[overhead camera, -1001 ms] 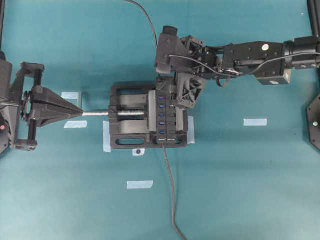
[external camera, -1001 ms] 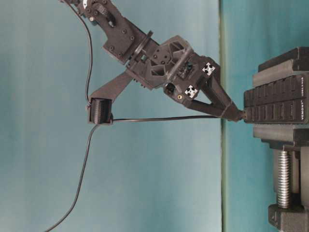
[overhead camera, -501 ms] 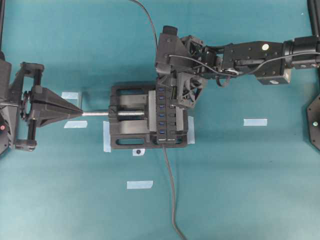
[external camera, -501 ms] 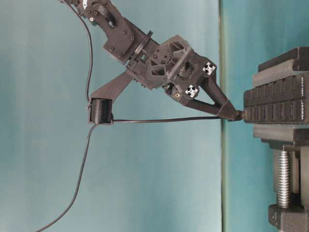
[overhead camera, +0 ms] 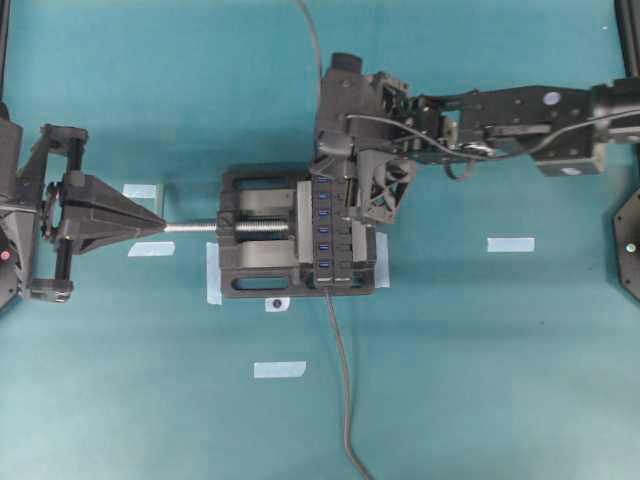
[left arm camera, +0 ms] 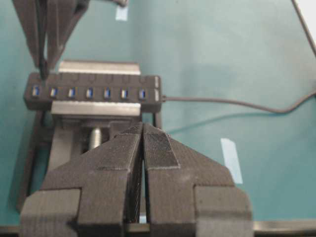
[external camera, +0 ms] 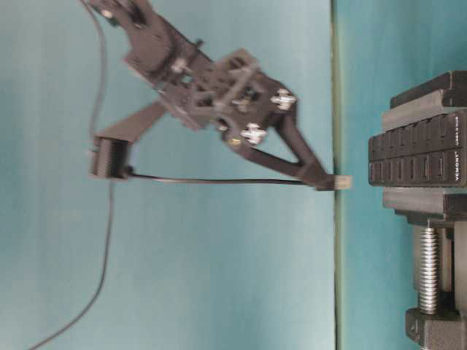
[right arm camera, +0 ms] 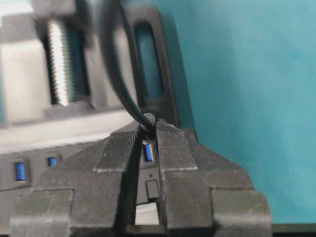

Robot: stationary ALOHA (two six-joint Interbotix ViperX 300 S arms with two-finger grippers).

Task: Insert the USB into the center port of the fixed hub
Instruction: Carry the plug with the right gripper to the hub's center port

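I see the right gripper pinching the USB clear of the hub — left gripper pressed together, apart.

- right gripper fills the bottom of the shot, fingers pinched nearly together on the dark cable, right where it meets the tips
- cable runs up from the tips, out the top edge
- just behind the tips sits the fixed hub, one blue port peeking through the finger gap, two more further left
- above the hub is the vise, its threaded screw upper left
- teal table to the vise's right
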